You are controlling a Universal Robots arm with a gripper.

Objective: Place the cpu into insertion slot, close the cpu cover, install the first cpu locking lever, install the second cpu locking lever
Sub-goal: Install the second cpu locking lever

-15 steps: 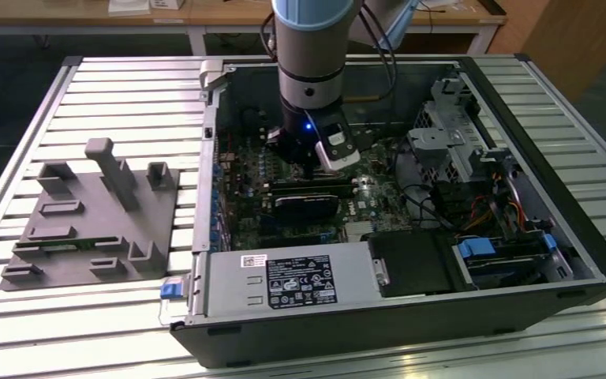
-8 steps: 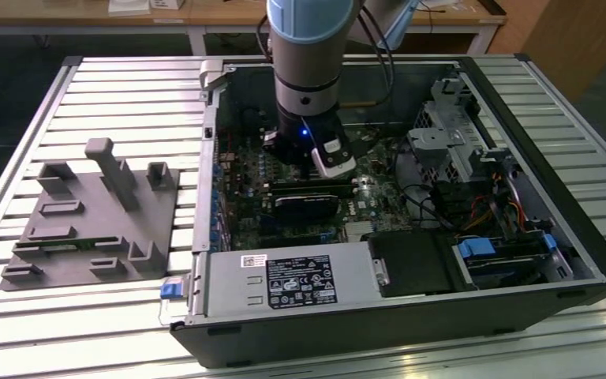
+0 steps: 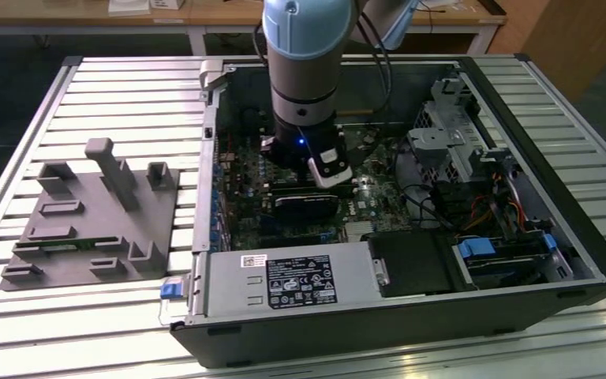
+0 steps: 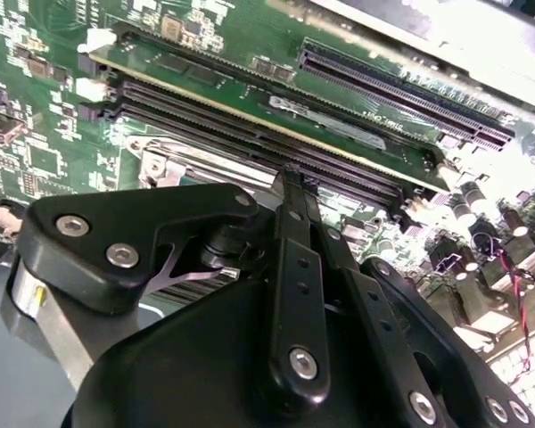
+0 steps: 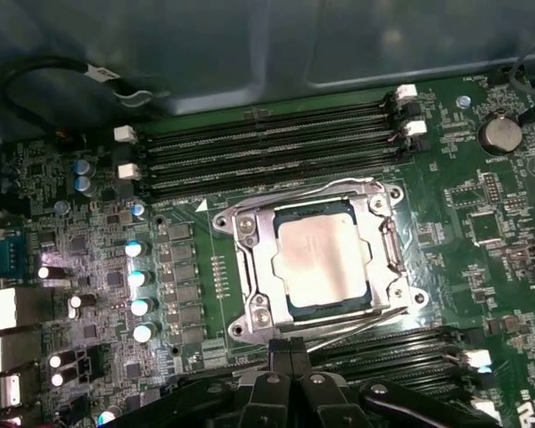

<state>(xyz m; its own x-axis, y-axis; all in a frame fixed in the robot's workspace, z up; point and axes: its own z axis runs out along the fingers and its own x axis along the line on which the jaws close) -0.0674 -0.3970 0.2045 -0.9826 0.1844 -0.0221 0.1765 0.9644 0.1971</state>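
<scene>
The arm reaches straight down into an open computer case (image 3: 514, 237) lying on its side on a ribbed metal desk (image 3: 124, 87). The jaws (image 5: 290, 357) are pressed together with nothing between them, their tips meeting just at the near edge of the socket frame.

Right beyond those tips sits the insertion slot (image 5: 250, 308), and the cpu (image 5: 324, 259) already lies flat in it, its silvery top facing up. The cpu cover (image 5: 388, 227) is folded down around the chip, its square opening framing the metal top. Thin wire levers run along the frame's edges; whether they are latched I cannot tell.

Past the socket from the jaws run long black memory slots (image 5: 267, 147), and more of them lie just beside the jaws on the near side. In the second wrist view the black jaw linkage (image 4: 294, 267) hangs over the green motherboard (image 4: 36, 134).

Well off to one side of the jaws, outside the case, a grey fixture block (image 3: 87, 225) with upright pegs stands on the desk. A grey labelled power-supply box (image 3: 287, 284) occupies the case's near corner. Behind the desk, wooden tables (image 3: 92, 20) line the room.
</scene>
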